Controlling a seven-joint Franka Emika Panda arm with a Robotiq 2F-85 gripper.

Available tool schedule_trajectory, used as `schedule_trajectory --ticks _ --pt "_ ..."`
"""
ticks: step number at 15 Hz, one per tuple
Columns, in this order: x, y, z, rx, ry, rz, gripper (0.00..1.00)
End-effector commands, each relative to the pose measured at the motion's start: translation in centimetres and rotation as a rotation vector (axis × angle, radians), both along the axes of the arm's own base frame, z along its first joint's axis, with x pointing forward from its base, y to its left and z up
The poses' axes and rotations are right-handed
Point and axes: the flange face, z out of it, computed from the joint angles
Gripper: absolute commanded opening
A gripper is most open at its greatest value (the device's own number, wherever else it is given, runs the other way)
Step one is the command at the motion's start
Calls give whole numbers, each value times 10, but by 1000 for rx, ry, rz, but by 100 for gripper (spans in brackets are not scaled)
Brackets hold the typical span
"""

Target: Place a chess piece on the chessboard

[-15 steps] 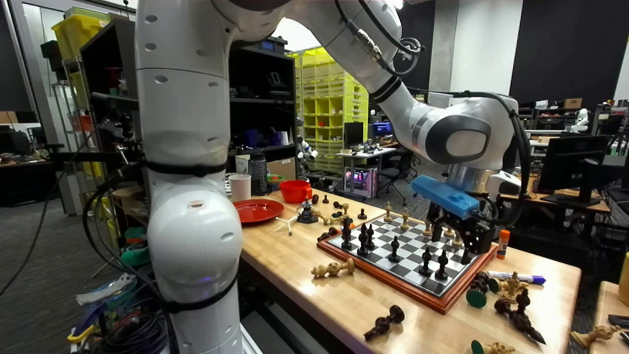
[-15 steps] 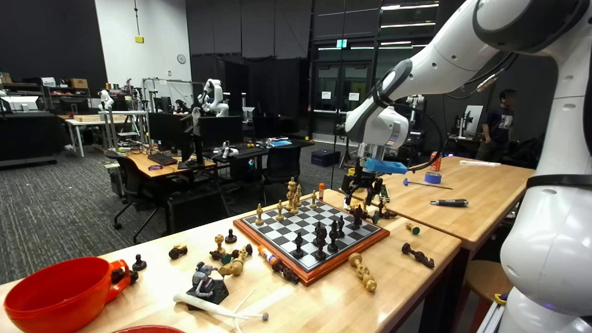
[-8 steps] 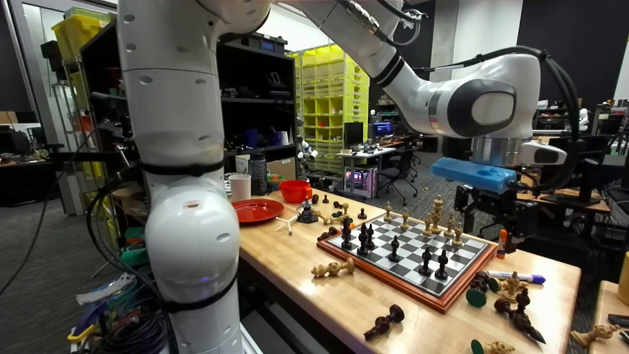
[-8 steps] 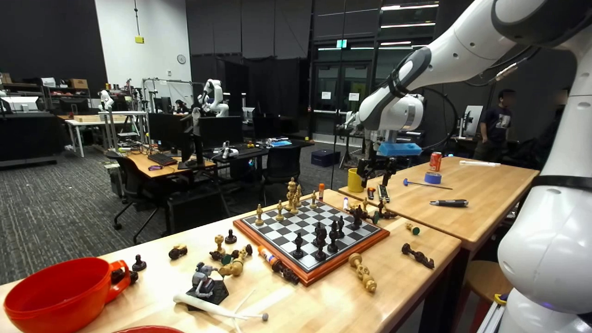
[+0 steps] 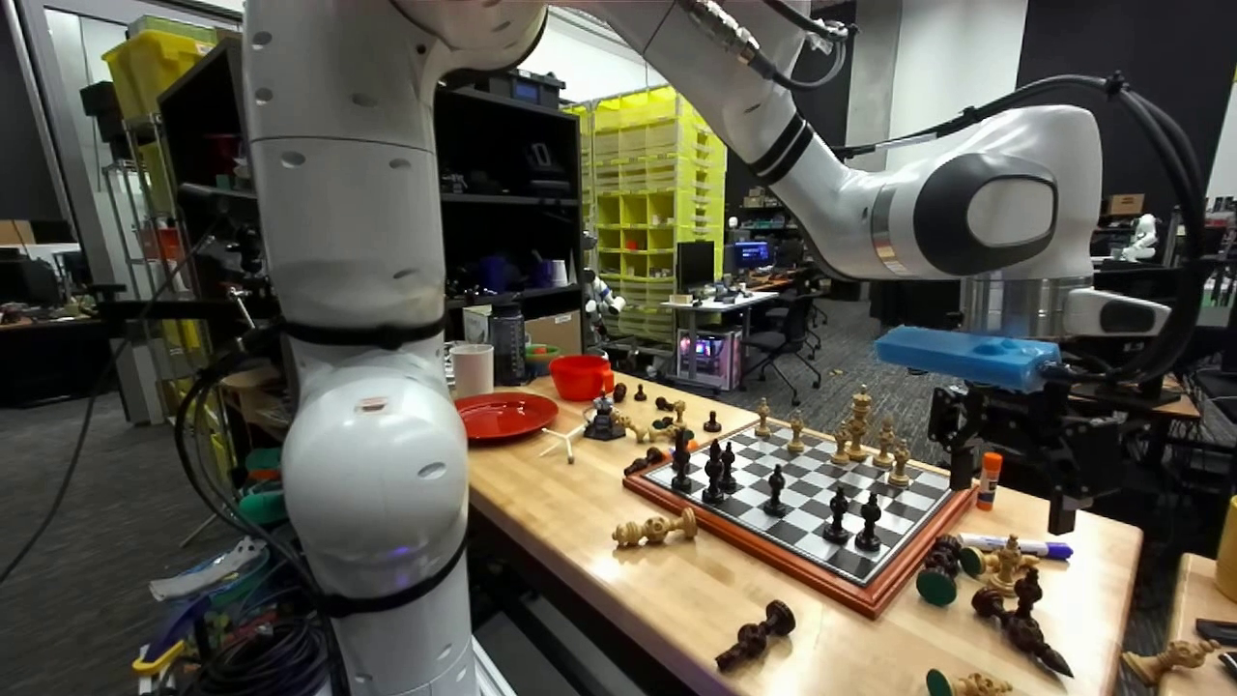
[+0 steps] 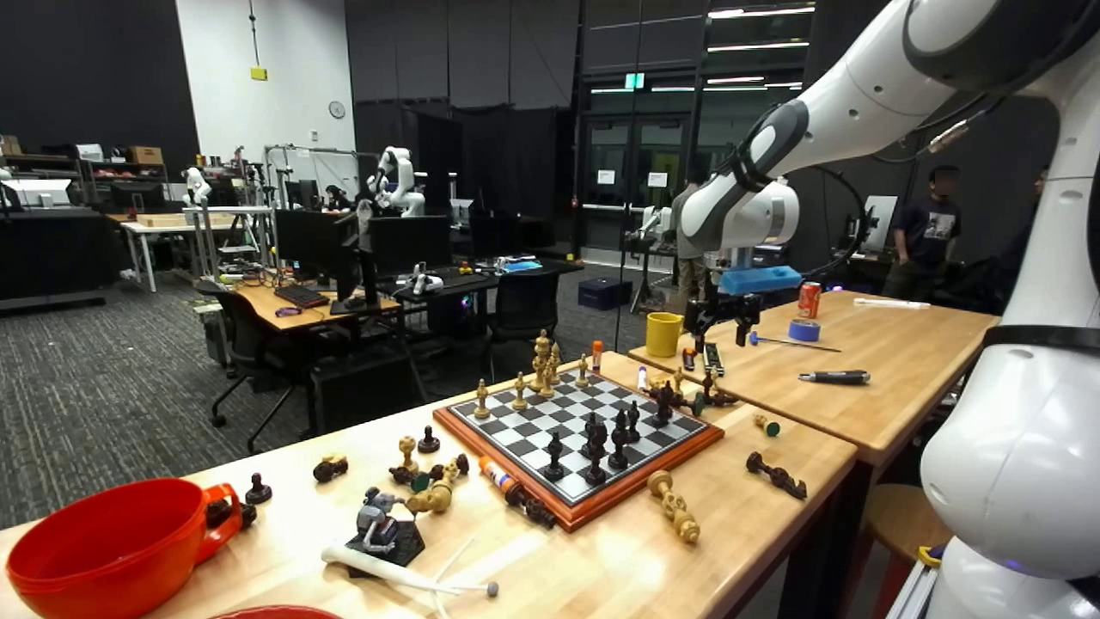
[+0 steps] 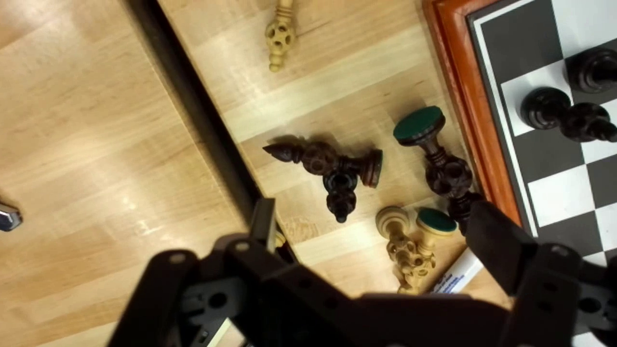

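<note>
Claw (image 5: 1012, 495) is spread wide at the right of the frame in an exterior view, black angular fingers (image 5: 961, 469) well apart, with a smooth blue block (image 5: 966, 356) just above it. Chessboard (image 5: 814, 474) sits lower right of center there: flat black and white squares, chunky reddish-brown wood border. Dark chess pieces (image 5: 776, 491) stand along its lower-left side, pale chess pieces (image 5: 859, 425) along the upper right.

Wrist view: pretty much mid-frame, a dark brown piece (image 7: 318, 158) with a pointy tip lies on its side, its ball-shaped body pierced with round holes. Right of that, another dark piece (image 7: 448, 176) lies just beside the board's border, flat green base showing. Below those there's a tangle of pale pieces (image 7: 401, 248) with the same pierced-ball look, and near them a smooth white marker (image 7: 458, 277), partly hidden behind a finger. Desk (image 7: 337, 96) is blond wood in shiny strips.
</note>
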Motion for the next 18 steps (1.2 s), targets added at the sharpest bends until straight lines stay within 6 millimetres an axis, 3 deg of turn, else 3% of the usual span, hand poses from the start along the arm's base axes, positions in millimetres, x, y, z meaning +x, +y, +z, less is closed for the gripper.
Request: schedule_trajectory --ticks 1,5,6,9,15,18 --pt "8 -1 -18 -8 36 -12 100" --pt "17 -5 -39 -10 68 -26 86" --pt "18 -7 -43 -8 75 -31 78" --pt "24 -15 -51 -13 90 -44 72" --pt "38 -26 -61 -21 105 -49 79" --pt "46 -28 -68 -23 117 -44 74"
